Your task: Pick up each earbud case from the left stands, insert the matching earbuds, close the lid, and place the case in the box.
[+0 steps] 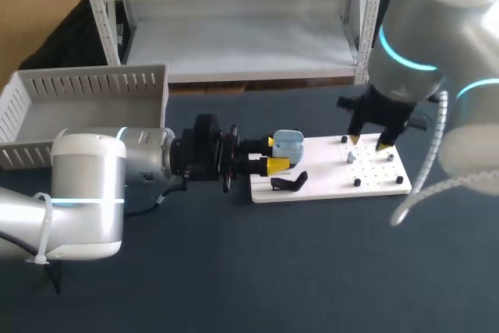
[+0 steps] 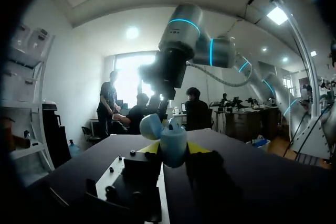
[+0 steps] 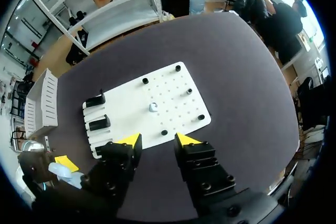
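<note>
My left gripper [image 1: 274, 154] is shut on a light blue earbud case [image 1: 288, 146], held just over the left end of the white board [image 1: 327, 181]. In the left wrist view the case [image 2: 172, 146] sits between the yellow tips with its lid tipped open. One small light blue-grey earbud [image 1: 352, 157] lies among the black pegs on the board's right half. Above that half hangs my right gripper [image 1: 368, 143], open and empty. From the right wrist view the earbud [image 3: 153, 107] lies on the board [image 3: 173, 85] ahead of the gripper [image 3: 158, 140], and the case [image 3: 64, 170] shows off to one side.
A black stand [image 1: 289, 182] sits on the board's left front; the right wrist view shows three stands [image 3: 99, 123] in a row. A white slatted box [image 1: 78, 103] stands at the back left. Dark table surface surrounds the board.
</note>
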Action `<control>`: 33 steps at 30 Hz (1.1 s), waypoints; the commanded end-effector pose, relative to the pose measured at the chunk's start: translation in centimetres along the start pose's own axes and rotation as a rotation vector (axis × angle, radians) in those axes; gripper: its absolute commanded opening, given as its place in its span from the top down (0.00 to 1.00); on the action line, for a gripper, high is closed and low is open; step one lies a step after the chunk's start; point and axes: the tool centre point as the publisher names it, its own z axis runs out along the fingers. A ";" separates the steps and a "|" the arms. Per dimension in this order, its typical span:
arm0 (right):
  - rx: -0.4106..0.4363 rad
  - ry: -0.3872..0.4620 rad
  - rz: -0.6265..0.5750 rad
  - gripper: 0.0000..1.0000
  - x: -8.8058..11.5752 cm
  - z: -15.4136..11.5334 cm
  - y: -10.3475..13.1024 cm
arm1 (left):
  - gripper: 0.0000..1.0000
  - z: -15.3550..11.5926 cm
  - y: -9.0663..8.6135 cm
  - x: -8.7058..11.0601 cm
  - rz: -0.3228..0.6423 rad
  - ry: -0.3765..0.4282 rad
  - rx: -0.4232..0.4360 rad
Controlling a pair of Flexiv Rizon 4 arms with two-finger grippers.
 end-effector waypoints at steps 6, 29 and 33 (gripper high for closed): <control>0.059 0.099 0.070 0.60 0.4 4.0 1.3 | 1.00 0.0 0.1 0.1 0.001 -0.002 0.000; 0.033 0.113 0.187 0.56 -1.7 8.6 0.9 | 1.00 0.0 0.1 0.1 0.001 -0.002 0.000; 0.032 0.111 0.191 0.58 -1.9 8.8 0.9 | 1.00 0.0 0.1 0.1 0.001 -0.002 0.000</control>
